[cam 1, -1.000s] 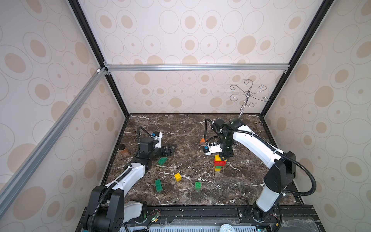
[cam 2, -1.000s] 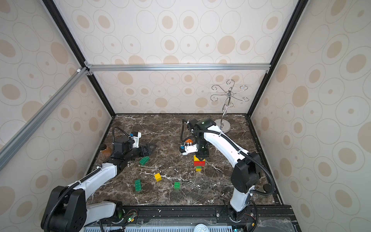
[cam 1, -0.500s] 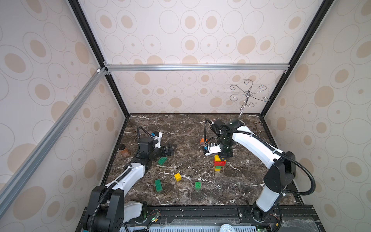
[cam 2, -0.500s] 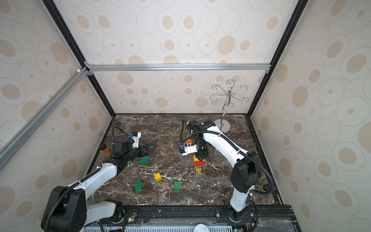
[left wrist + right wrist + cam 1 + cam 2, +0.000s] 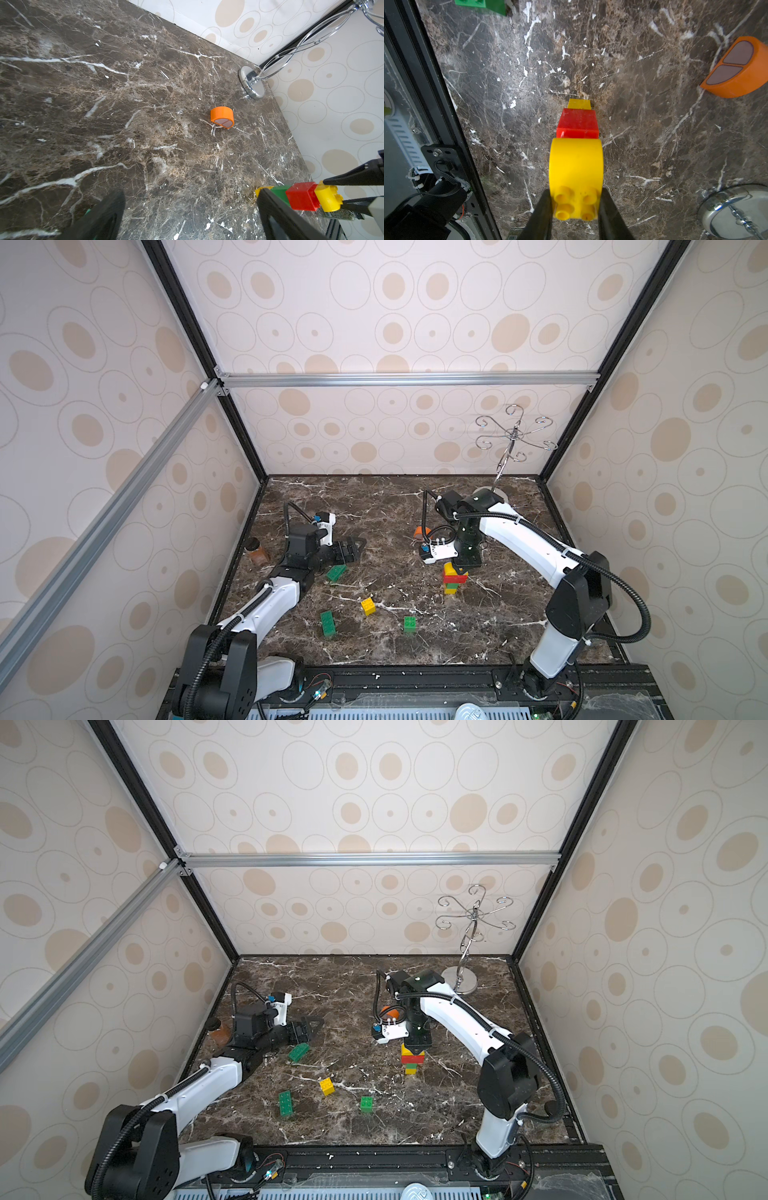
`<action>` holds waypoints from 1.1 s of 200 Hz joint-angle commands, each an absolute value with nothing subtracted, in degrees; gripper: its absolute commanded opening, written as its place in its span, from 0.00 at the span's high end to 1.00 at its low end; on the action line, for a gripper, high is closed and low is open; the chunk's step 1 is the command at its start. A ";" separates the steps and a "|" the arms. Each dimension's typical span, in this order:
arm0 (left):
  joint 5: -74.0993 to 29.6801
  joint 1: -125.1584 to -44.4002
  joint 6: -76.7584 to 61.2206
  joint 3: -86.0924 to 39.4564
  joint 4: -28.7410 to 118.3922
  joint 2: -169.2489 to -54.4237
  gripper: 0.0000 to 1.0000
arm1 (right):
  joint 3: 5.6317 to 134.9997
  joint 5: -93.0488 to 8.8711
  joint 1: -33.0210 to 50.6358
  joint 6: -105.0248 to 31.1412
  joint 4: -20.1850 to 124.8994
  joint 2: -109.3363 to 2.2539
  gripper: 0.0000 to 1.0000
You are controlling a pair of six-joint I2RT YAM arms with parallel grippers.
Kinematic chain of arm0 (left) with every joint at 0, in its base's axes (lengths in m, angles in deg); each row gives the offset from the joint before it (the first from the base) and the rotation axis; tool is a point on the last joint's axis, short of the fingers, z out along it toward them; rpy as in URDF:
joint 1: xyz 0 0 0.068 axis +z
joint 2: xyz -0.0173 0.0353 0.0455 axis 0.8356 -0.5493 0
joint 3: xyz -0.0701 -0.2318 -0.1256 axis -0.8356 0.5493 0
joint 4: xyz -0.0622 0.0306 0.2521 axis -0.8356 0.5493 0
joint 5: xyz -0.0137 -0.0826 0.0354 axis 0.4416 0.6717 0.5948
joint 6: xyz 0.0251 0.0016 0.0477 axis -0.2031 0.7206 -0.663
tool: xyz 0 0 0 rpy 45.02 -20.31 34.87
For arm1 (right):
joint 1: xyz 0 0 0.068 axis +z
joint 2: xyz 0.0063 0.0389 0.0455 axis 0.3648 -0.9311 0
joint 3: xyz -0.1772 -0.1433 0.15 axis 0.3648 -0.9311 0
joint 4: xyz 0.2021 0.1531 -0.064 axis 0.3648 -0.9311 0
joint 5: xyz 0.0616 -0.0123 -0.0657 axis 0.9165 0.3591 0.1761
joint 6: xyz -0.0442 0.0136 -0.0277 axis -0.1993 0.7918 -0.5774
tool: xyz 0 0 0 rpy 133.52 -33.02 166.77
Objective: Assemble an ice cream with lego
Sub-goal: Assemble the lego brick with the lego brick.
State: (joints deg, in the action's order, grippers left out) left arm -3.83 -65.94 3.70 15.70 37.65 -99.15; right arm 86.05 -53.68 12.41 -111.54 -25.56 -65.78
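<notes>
On the brown marble table (image 5: 395, 506), a long green brick (image 5: 336, 572) lies left of centre. A second long green brick (image 5: 328, 622) lies nearer the front, with a yellow brick (image 5: 368, 606) and a small green brick (image 5: 409, 623) near it. Right of centre stands a stack (image 5: 453, 580): yellow, green, red, and a yellow dome (image 5: 576, 166) on top. An orange dome (image 5: 222, 117) lies on its side behind it. A jar (image 5: 257, 551) sits at the left edge, and a chrome stand (image 5: 459, 979) is in the far right corner.
</notes>
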 commanded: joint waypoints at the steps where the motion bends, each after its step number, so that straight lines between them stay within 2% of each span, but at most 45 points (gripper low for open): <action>1: -3.19 -65.58 3.69 15.51 36.27 -99.60 0.00 | 85.66 -53.67 12.90 -111.59 -26.30 -66.38 1.00; 220: -3.06 -65.34 3.66 15.60 36.41 -99.60 0.00 | 84.36 -53.13 13.01 -110.91 -25.80 -67.01 1.00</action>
